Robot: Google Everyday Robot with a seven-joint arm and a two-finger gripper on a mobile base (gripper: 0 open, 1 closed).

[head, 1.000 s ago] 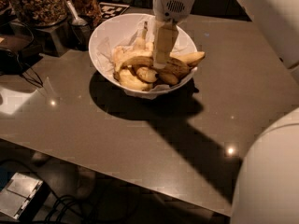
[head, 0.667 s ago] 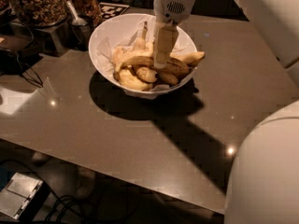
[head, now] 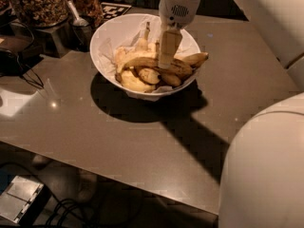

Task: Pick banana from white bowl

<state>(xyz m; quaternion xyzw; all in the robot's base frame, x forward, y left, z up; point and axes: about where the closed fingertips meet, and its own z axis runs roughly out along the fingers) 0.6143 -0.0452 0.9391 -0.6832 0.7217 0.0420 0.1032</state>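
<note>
Hardly moved, end effector (head: 165, 64) hangs at banana (head: 137, 61) in white bowl (head: 108, 32); grip state unclear.

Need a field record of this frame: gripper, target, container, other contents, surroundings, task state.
gripper: gripper lowered into the white bowl, over the middle of the banana; contact cannot be told
target: banana, long, curved, brown-speckled, lying across the pile
container: white bowl, paper-lined, standing on the table
other contents: shorter bananas under and beside the target
surroundings: jar and metal scoop on the bowl's far left side
task state: banana in the bowl, not yet lifted
</note>
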